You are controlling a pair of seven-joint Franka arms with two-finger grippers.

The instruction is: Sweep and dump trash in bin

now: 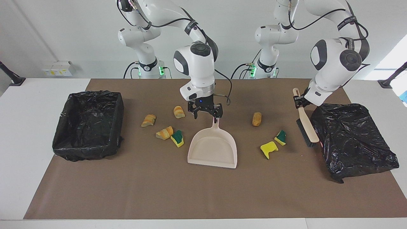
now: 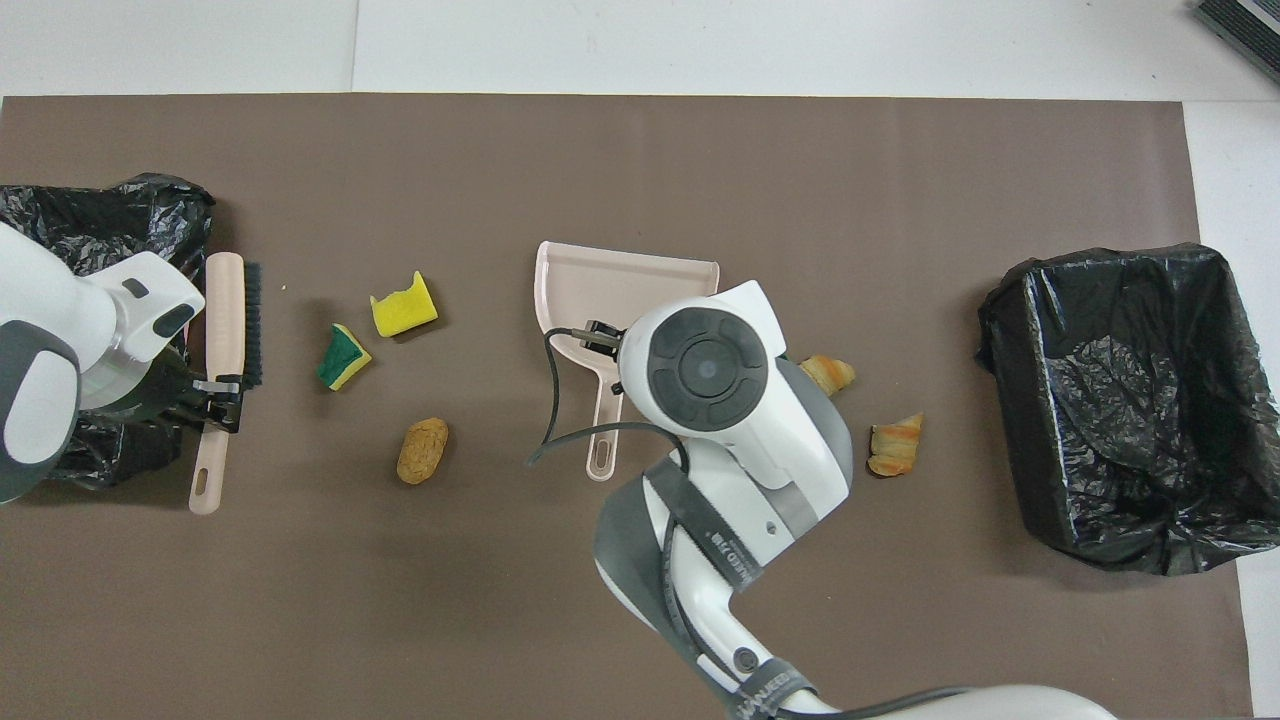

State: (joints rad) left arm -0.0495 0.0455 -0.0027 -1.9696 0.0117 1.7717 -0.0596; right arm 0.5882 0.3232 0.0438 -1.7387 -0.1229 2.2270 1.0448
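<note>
Trash first: I count seven scraps on the brown mat, none in either bin. Toward the right arm's end there's a cluster of two bread chunks (image 1: 148, 120) (image 1: 179, 112), a third bread chunk (image 1: 164, 133) and a green-backed sponge piece (image 1: 177, 138) touching it, all just beside the beige dustpan (image 1: 213, 149). Toward the left arm's end I see a tan bread roll (image 1: 256, 119), a yellow sponge scrap (image 1: 268, 149) and another green-backed sponge bit (image 1: 280, 137) close together. My right gripper (image 1: 205, 116) is well above the dustpan's handle (image 1: 216, 125) in the middle of the bench, fingers spread apart, not clamped as far as I can see. The dustpan lies flat with its mouth toward the bench edge away from the robots. My left gripper (image 1: 299, 101) is closed on the handle of the beige brush (image 1: 306, 125), which is tilted, black bristles down at the mat, right beside the crumpled black bag (image 1: 353, 140) at the left arm's end. The black-lined bin (image 1: 89, 125) sits open at the right arm's end, well apart from the scraps.
</note>
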